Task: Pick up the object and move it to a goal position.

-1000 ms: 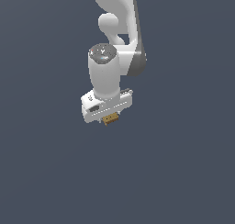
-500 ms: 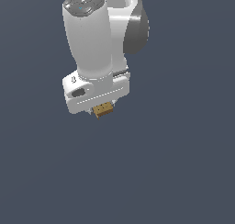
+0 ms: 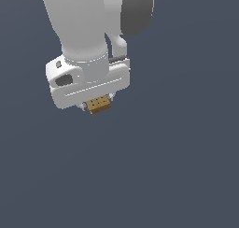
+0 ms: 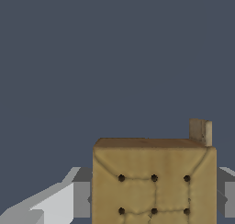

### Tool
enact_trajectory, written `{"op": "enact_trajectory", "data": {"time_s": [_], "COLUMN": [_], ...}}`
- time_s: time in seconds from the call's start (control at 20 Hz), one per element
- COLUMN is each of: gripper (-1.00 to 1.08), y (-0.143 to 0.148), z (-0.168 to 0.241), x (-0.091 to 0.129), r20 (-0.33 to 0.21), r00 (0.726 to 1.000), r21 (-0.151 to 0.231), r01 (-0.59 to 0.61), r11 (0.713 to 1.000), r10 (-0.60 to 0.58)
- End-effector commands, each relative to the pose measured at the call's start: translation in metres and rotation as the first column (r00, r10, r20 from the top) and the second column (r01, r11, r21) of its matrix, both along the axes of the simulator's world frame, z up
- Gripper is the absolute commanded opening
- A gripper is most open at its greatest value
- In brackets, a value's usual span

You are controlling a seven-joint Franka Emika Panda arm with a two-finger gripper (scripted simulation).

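Observation:
The object [image 3: 99, 104] is a small tan-brown cube with dark dots on its face. It hangs under the white hand of my arm, held between the fingers of my gripper [image 3: 97, 103], which is shut on it. Only short grey finger stubs show on either side of it in the exterior view. In the wrist view the object [image 4: 153, 182] fills the foreground, with grey fingers [image 4: 81, 198] pressed against its sides. A small tan peg [image 4: 200, 131] sticks up from the cube's far corner.
The white arm [image 3: 84, 26] and its dark joint cap [image 3: 137, 10] fill the upper part of the exterior view. Behind everything is a plain dark grey-blue surface with no other object or edge in view.
The arm with the held cube has come much closer to the exterior camera and looks far larger now. The cube stays between the fingers throughout.

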State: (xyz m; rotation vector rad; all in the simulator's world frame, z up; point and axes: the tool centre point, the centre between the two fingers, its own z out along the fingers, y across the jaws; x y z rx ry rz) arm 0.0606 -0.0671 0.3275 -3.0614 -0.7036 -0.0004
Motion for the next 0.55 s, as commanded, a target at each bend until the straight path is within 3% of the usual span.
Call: {"op": "enact_trajectory", "data": {"time_s": [0.0,0.5], "gripper": [-1.00,-1.00], "y": [-0.0015,-0.0030], "z": [0.0079,0.0142], "x": [0.0027,0.0059], "r20": [0.000,0.000], "r00": [1.000,1.000], "r21": [0.000,0.000], "r01": [0.000,0.000], "r11": [1.000,1.000], "r10": [0.000,0.000]}}
